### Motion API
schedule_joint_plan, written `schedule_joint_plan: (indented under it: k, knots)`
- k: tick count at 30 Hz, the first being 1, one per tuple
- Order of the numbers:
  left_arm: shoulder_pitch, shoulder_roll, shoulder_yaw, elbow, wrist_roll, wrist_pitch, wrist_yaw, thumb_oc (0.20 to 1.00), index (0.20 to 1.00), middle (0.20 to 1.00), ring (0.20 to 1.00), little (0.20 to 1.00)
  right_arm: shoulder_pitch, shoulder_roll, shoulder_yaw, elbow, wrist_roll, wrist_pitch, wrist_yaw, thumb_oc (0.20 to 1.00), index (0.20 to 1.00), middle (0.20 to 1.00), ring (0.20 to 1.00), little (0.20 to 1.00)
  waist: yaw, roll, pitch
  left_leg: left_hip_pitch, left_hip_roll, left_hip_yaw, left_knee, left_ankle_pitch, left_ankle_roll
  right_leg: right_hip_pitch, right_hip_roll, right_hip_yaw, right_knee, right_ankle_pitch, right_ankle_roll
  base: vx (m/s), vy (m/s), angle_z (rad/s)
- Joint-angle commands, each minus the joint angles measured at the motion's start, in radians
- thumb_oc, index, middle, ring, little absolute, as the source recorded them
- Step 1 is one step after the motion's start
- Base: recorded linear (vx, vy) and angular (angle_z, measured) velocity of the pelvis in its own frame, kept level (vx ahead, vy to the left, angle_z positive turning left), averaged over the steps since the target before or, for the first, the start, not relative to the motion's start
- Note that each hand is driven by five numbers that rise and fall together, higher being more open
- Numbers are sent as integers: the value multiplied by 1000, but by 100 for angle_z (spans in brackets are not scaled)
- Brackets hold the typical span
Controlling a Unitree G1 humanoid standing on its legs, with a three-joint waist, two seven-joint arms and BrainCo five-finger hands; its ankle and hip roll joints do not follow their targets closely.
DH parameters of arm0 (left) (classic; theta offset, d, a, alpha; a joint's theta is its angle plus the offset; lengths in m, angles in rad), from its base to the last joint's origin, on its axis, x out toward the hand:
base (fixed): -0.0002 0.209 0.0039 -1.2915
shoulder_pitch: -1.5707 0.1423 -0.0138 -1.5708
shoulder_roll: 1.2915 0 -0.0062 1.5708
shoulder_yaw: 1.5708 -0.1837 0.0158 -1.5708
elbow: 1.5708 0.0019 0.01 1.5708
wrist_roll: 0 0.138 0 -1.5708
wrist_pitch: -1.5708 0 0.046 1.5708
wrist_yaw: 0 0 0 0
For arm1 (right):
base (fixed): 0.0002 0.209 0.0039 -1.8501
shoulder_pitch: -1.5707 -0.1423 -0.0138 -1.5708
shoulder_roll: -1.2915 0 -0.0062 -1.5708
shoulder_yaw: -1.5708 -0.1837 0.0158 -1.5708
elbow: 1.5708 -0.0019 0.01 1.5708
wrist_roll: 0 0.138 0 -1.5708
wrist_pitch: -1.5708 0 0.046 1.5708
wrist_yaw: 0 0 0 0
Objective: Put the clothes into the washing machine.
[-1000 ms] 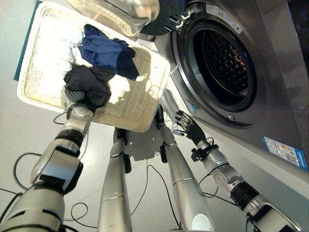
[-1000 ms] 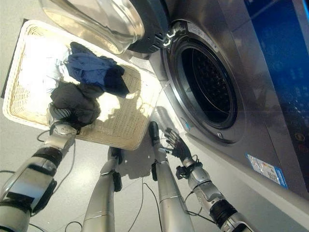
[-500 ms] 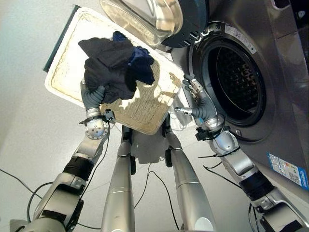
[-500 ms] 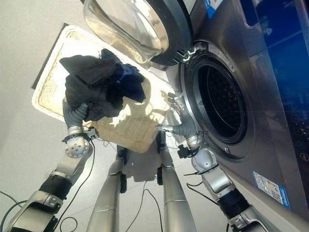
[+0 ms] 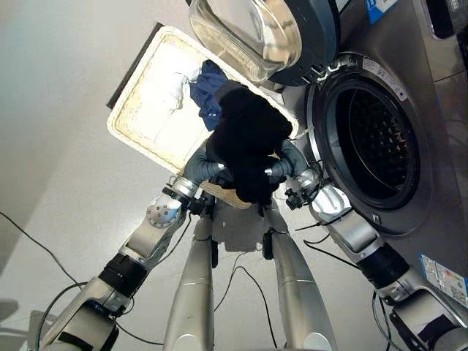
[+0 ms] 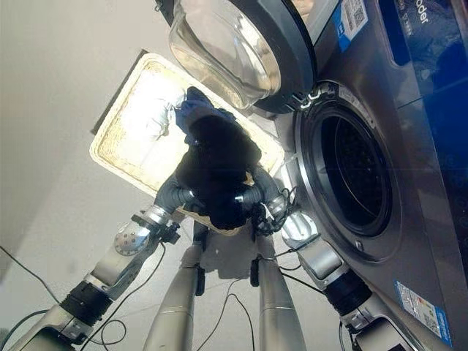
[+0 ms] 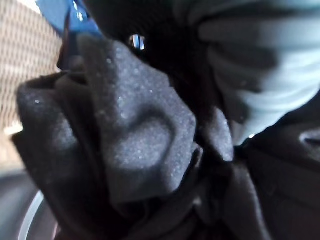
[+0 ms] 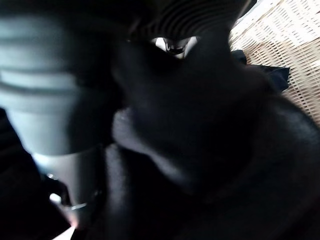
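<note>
A bunched black garment (image 5: 248, 139) hangs lifted over the near corner of the wicker basket (image 5: 146, 117), just left of the washing machine's round opening (image 5: 380, 139). My left hand (image 5: 199, 168) is under its left side, shut on the cloth. Against its right side sits my right hand (image 5: 291, 162), buried in the folds. Up close, the black garment (image 7: 140, 145) bulges past the left wrist, and black cloth (image 8: 210, 125) also lies against the right wrist. A blue garment (image 5: 207, 84) and a white cloth (image 5: 172, 80) lie in the basket.
The machine's glass door (image 5: 256, 33) stands swung open above the basket's far corner. The steel front of the machine (image 5: 431, 205) runs down the right side. Pale floor (image 5: 66, 161) lies to the left of the basket.
The camera has shifted. The left hand has carried the black garment right, towards the opening, leaving the blue one in the basket. The right hand has swung from the machine's rim onto the garment.
</note>
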Motion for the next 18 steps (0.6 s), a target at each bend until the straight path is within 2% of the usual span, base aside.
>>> schedule_joint_plan:
  k: [1,6,7,8,9,14,17,18]
  knots:
    - [-31,-32,-56,-206,-44,5,-141,200,200,200,200,200,-27,-7,45,-72,-2,11,20,1000,1000,1000,1000,1000,-17,58,-21,-2,-48,6,-104,120,88,77,26,-32,-7,-19,23,0,0,0]
    - [-51,-17,-93,-224,-62,15,-188,200,200,200,200,200,-34,-24,102,-54,52,106,103,1000,1000,1000,1000,1000,-20,59,-21,5,-46,13,-113,125,90,82,27,-25,-12,-16,24,0,0,0]
    - [-52,-15,-98,-227,-76,15,-199,200,200,200,200,200,-34,-29,113,-52,66,114,126,645,645,645,645,645,-20,59,-21,5,-44,14,-118,127,91,83,28,-22,-14,-16,23,0,0,0]
    - [-52,-15,-99,-228,-79,15,-201,200,200,200,200,200,-35,-30,116,-52,74,120,134,520,520,520,520,520,-20,60,-21,6,-43,15,-120,127,91,84,29,-22,-14,-16,22,0,7,3]
    - [-61,-13,-110,-238,-71,20,-187,200,200,200,200,200,-32,-37,141,-55,130,144,160,200,200,200,200,200,-21,61,-21,7,-42,16,-126,132,91,83,32,-18,-13,-16,23,2,6,5]
    - [-85,1,-137,-219,-25,-20,-78,200,200,200,200,200,-14,-26,167,-38,323,186,221,200,200,200,200,200,-23,56,-21,5,-40,16,-148,145,91,79,38,-11,-23,-9,25,1,-1,2]
    - [-86,6,-137,-211,59,-63,26,200,200,200,200,200,4,-13,177,-24,449,232,250,200,200,200,200,200,-20,51,-21,4,-40,14,-160,151,91,77,40,-15,-31,-4,25,0,0,0]
    - [-78,1,-131,-203,162,-81,111,200,200,200,200,200,25,2,177,-12,524,254,270,200,200,200,200,200,-17,47,-21,6,-41,13,-169,155,90,80,39,-19,-41,1,26,0,0,0]
